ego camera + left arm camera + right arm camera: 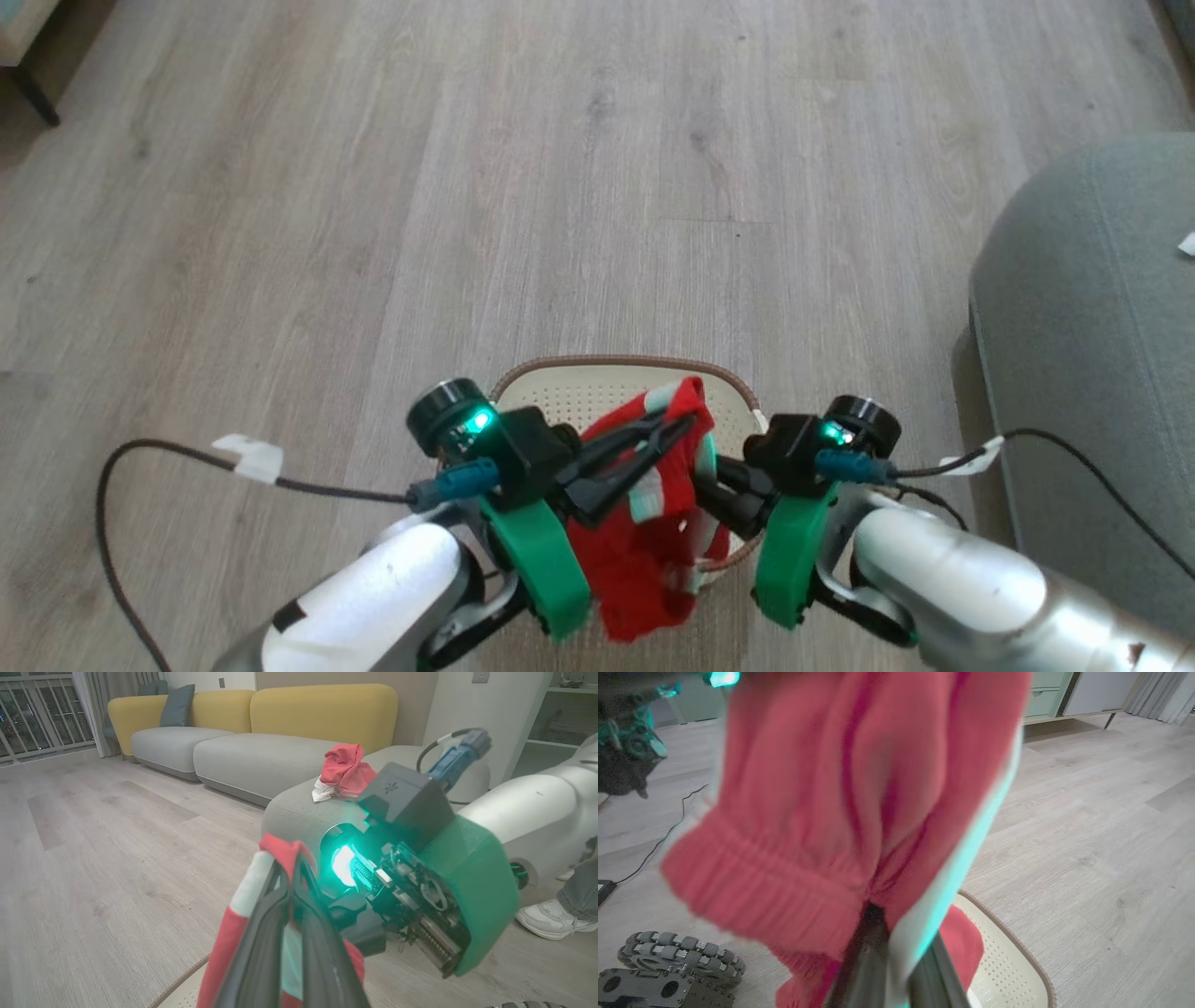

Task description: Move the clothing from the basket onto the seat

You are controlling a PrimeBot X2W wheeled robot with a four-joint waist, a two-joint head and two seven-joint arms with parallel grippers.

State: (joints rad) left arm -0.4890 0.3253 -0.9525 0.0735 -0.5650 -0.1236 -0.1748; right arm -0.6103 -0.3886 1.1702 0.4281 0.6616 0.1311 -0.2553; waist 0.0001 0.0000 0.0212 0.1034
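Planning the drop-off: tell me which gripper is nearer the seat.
Right. The right gripper grips the clothing on the side toward the seat; the left gripper grips it farther away.

The clothing (840, 812) is blurred in the right wrist view and covers the tips of the right gripper (724, 490). In the head view, cloth and both arms hide most of the basket (597, 387), including its near rim. The seat (1092, 355) runs off the right edge, and a furniture leg (37, 98) is cut off at the far left. A person's shoe (553, 917) and trouser leg (579, 886) are cropped at the right of the left wrist view.
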